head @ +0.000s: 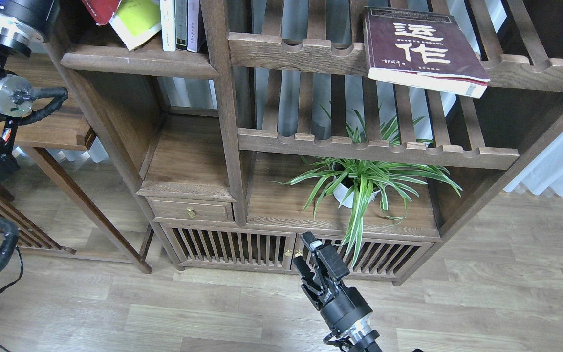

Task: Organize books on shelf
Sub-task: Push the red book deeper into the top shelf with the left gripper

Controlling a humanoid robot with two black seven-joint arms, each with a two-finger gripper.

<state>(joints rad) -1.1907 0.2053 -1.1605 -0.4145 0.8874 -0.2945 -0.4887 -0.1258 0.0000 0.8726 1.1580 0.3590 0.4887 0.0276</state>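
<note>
The shelf [140, 61] is the dark board with a rounded front edge at the upper left. On it the yellow-green book [137, 19] leans tilted against thin upright books. Only a corner of the red book [99, 7] shows, at the top edge just left of the yellow-green one. The thick maroon book [423, 46] lies flat on the upper slatted rack at the right, overhanging its front rail. My left arm rises along the left edge, and its gripper is above the frame. My right gripper [305, 254] hangs low in front of the cabinet doors, open and empty.
Thin white, dark and lilac books [181, 24] stand upright at the shelf's right end. A potted spider plant [359, 186] sits on the cabinet top under a second slatted rack [374, 149]. A side table [52, 127] stands at the left.
</note>
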